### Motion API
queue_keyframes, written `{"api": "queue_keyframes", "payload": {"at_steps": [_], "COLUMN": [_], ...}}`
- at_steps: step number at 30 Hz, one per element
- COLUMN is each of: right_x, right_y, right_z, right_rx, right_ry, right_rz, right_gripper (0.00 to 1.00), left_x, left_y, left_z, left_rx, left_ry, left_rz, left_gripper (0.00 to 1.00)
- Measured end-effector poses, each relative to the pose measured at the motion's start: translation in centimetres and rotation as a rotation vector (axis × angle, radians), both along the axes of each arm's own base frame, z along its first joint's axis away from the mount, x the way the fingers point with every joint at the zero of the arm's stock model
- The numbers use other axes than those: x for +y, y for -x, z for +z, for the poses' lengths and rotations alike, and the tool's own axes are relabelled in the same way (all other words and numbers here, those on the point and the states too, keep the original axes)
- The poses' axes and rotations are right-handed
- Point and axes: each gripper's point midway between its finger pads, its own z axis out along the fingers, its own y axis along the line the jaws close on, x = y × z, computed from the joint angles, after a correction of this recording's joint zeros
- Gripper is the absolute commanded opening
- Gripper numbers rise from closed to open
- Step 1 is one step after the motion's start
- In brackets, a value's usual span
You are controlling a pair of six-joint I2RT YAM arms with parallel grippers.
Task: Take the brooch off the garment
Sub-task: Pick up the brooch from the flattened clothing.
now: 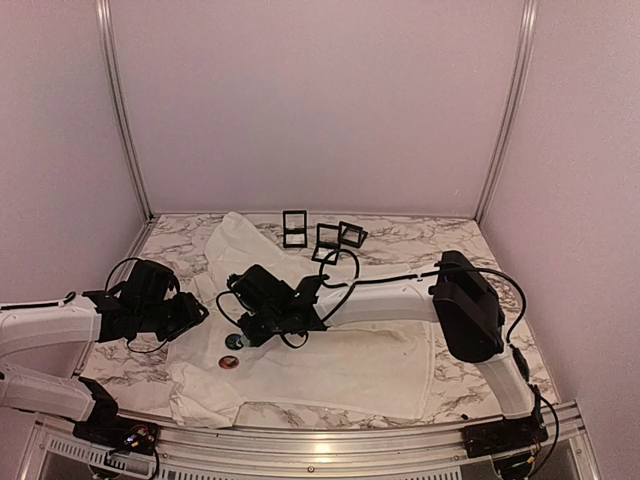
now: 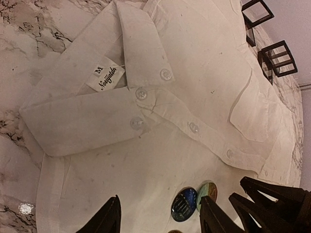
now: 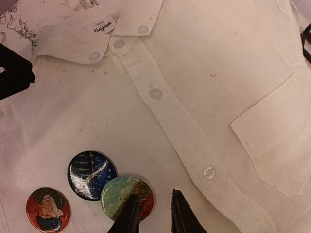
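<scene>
**Stock on the table: one shirt, three brooches**

- Garment [image 3: 218,58]: your white shirt lies spread flat on the marble table [image 1: 470,250], collar [image 2: 141,53] and size label [image 2: 104,76] showing, chest pocket [image 3: 277,141] facing up.
- Brooches: three round ones sit on the shirt front beside the button strip: the blue brooch [image 3: 91,174], the green-and-orange brooch [image 3: 127,197] touching it, and the red brooch [image 3: 47,209] a little apart.
- Right gripper [image 3: 151,218]: your fingers stand narrowly parted with only cloth between them. One tip overlaps the green-and-orange brooch's edge; contact cannot be told.
- Left gripper [image 2: 160,218]: spread wide, holding nothing, above the cloth near the blue brooch.
- Black frames [image 1: 295,228]: three, at the table's far side.
</scene>
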Motion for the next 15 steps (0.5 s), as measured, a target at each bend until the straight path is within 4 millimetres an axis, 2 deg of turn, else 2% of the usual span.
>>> {"api": "queue_keyframes", "payload": {"at_steps": [2,9,15], "right_x": [0.1,1.1,1.8], "right_y": [0.2,2.3,2.7], "right_z": [0.0,-0.3,-2.3], "right_rx": [-0.003,-0.018,-0.019], "right_ry": [0.004,0.025,0.056], "right_rz": [0.009,0.066,0.084], "right_gripper": [0.34,0.42,0.45], "left_x": [-0.1,-0.2,-0.1], "left_y": [0.0,0.0,0.2], "left_z": [0.1,0.1,0.7], "left_rx": [-0.003,-0.002,-0.018], "left_ry": [0.005,0.011,0.023], "left_rz": [-0.006,-0.006,-0.003], "left_gripper": [0.57,0.57,0.57]}}
